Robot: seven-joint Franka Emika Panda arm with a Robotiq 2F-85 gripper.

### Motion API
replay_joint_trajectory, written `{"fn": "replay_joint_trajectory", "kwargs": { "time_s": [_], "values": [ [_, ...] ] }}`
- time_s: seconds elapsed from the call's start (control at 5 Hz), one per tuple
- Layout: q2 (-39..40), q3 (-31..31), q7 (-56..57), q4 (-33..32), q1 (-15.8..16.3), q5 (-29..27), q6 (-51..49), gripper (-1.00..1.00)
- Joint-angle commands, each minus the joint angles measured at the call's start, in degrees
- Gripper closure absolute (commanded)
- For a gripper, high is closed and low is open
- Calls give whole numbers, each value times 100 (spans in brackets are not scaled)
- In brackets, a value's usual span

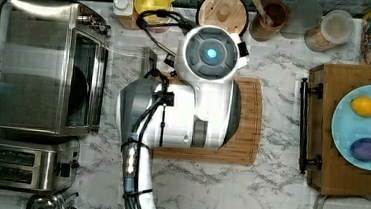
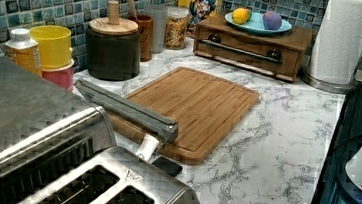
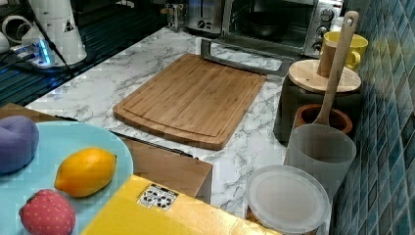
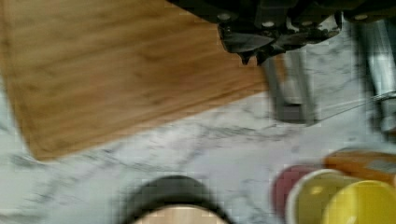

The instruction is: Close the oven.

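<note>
Marble counter (image 1: pixel 267 191), oven (image 1: pixel 46 68) door down; the handle (image 4: pixel 289 88) sits well below the fingers (image 4: pixel 257 56), which look together. Best to hook under it and lift evenly.

Worktop: we see white marble with grey veins (image 1: pixel 272 181), running the whole width of the top view.
Wall: we find small blue-green tiles (image 2: pixel 8 0) behind the worktop, pale grout between them.
Wooden chest: we note a low brown drawer box (image 2: pixel 255 44) with a dark bar handle, standing against the tiles.
Light: we see even, soft brightness on the marble (image 3: pixel 122 83), with faint shadows.
</note>
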State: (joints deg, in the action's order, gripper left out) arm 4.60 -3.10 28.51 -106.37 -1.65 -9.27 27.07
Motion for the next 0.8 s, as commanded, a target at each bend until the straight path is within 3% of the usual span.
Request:
{"fn": "replay_joint_trajectory", "kwargs": {
  "time_s": [0.2, 0.4, 0.8],
  "values": [
    [-368, 58, 2572, -1612, -248, -2052, 1092, 100],
    [-73, 110, 3521, -1525, -211, -2999, 787, 100],
    [411, 27, 4692, -1721, -78, -3923, 1125, 100]
  ]
}}
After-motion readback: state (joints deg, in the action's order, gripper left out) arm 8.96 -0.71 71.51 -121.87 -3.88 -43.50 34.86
